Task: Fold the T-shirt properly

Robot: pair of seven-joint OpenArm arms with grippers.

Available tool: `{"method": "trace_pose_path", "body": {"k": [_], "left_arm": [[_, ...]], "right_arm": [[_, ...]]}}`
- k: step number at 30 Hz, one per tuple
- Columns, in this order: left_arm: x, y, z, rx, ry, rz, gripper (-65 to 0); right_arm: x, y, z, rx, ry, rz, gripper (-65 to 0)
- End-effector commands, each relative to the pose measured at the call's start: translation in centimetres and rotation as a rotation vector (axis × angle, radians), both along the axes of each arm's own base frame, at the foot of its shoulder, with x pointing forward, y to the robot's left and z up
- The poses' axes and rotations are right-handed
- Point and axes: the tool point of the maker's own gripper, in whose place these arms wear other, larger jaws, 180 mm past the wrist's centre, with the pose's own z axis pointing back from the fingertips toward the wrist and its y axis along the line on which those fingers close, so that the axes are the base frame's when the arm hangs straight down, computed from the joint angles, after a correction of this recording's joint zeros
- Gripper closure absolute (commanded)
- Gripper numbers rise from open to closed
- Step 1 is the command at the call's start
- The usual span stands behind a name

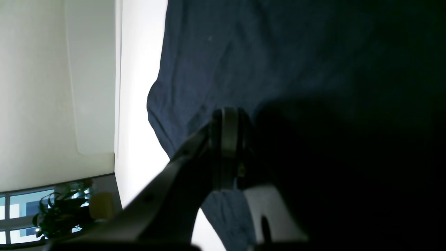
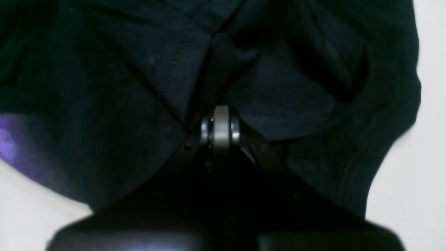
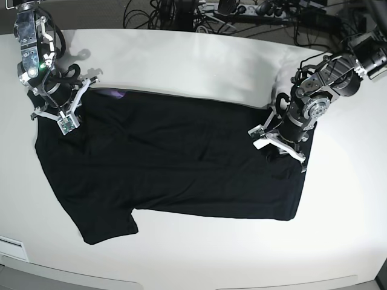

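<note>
T-shirt (image 3: 175, 163), soft, wrinkled black cloth, is pinched by left gripper (image 3: 270, 140) and right gripper (image 3: 63, 124).

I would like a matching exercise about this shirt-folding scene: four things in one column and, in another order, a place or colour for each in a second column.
Column one:
1. left pincer
2. right pincer
3. T-shirt
4. purple print

Column two:
A. black, held up over the white table
B. shut on cloth at the base view's right end of the shirt
C. peeking out at the shirt's far edge
D. shut on cloth at the base view's left end of the shirt

Pairs: 1-B, 2-D, 3-A, 4-C
</note>
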Motion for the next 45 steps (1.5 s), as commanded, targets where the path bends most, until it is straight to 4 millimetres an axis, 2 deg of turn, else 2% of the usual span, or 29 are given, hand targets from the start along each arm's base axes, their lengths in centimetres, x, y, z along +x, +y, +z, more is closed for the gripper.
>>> {"method": "trace_pose_path", "body": {"k": [1,5,9,14,16,19,21,24,29,34,39,45], "left_arm": [[-1.4,1.1,-1.3,0.053,0.062,-0.005,0.0],[-5.3,1.7,-3.4,0.117,0.177,-0.004,0.0],[-9.4,3.1,-4.2,0.143,0.254,-0.024,0.0],[-14.5,3.4,-4.4,0.166,0.320,-0.091,0.0],[-15.3,3.2,-3.4,0.181,0.270,-0.108,0.0],[-12.4,2.0,1.7,0.161,0.045,-0.085,0.0],[-11.0,0.6,4.9,0.083,0.037,-0.071,0.0],[-9.5,-0.3,7.6,-0.038,0.104,-0.038,0.0],[-6.2,0.0,10.9,-0.205,0.137,0.027,0.0],[-5.2,-0.1,9.4,-0.407,0.341,0.112,0.0],[-1.7,0.6,7.5,-0.532,0.436,0.276,0.0],[0.7,-0.5,3.9,-0.659,0.633,0.386,0.0]], "right_arm": [[-0.5,-1.1,0.0,-0.046,0.030,-0.006,0.0],[-3.2,-0.9,-1.4,-0.048,0.111,0.008,0.0],[-6.7,-0.5,-2.1,-0.055,0.175,0.017,0.0],[-9.8,-0.2,-1.9,-0.109,0.201,0.049,0.0],[-10.0,0.2,-1.4,-0.113,0.180,0.067,0.0],[-9.6,0.4,-0.8,-0.120,0.146,0.072,0.0],[-9.5,0.4,-0.8,-0.119,0.143,0.071,0.0],[-9.5,0.4,-0.8,-0.121,0.144,0.072,0.0],[-9.6,0.6,-0.9,-0.117,0.149,0.084,0.0],[-9.3,0.8,-0.6,-0.108,0.128,0.087,0.0],[-8.8,1.5,0.3,-0.100,0.099,0.104,0.0],[-7.9,2.6,2.0,-0.087,0.041,0.126,0.0]]}}
